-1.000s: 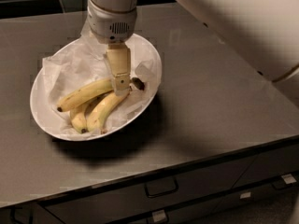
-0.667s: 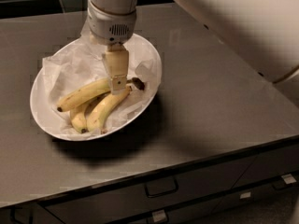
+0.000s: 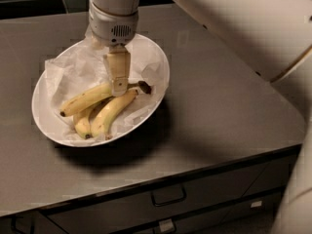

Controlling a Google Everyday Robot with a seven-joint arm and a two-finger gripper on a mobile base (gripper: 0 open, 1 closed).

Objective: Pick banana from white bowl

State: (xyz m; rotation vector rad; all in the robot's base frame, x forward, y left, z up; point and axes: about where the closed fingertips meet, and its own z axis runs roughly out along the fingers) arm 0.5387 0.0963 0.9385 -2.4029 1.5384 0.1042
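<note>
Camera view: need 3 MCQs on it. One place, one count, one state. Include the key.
1. Where is the end effector?
A. right of the bowl, clear of it
B. above the bowl, over the stem end of the long banana
C. behind the bowl

2. How many bananas are in the bowl?
A. one
B. five
C. three

3. What state are the bananas in?
A. whole, unpeeled
B. peeled
C. sliced

Key:
1 B: the end effector's tip hovers above the long banana, close to its dark stem.
2 C: one long banana lies on top, with two shorter ones beside and below it.
3 A: all three have unbroken yellow skin.
</note>
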